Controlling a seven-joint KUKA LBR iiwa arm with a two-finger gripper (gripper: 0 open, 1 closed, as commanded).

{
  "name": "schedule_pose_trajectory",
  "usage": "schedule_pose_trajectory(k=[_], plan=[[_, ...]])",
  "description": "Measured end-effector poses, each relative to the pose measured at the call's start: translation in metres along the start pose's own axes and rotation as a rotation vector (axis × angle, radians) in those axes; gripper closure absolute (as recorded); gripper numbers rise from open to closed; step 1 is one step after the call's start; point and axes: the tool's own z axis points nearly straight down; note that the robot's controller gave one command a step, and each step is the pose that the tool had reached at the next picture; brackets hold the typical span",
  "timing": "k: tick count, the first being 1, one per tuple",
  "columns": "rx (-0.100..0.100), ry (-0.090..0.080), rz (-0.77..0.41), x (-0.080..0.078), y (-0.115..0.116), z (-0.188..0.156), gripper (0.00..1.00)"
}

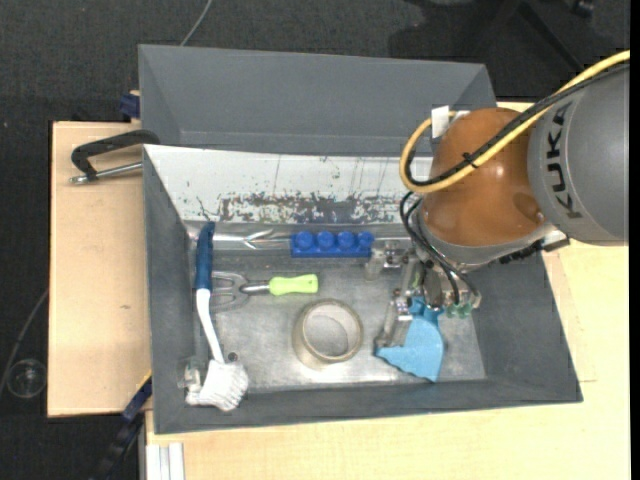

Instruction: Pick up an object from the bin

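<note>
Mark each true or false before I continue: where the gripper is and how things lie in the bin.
1. The gripper is over the light blue piece at the right of the bin. True.
2. The tape roll touches the brush. False: it lies apart, mid-floor.
3. The blue studded block lies by the back wall. True.
4. The green-handled fork lies right of the tape roll. False: it lies left of it, beside the brush.
</note>
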Motion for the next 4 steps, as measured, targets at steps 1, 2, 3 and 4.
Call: schedule_pose_trajectory(k=[1,2,3,4], plan=[[0.000,-0.009,0.001,-0.002,0.000,-0.005,0.00],[0.001,-0.007,-0.144,0.003,0.002,-0.002,0.00],[0.002,-0.012,-0.448,-0.029,0.041,0.000,0.00],[-0.002,-0.015,-0.588,-0.034,0.042,0.021,0.00]])
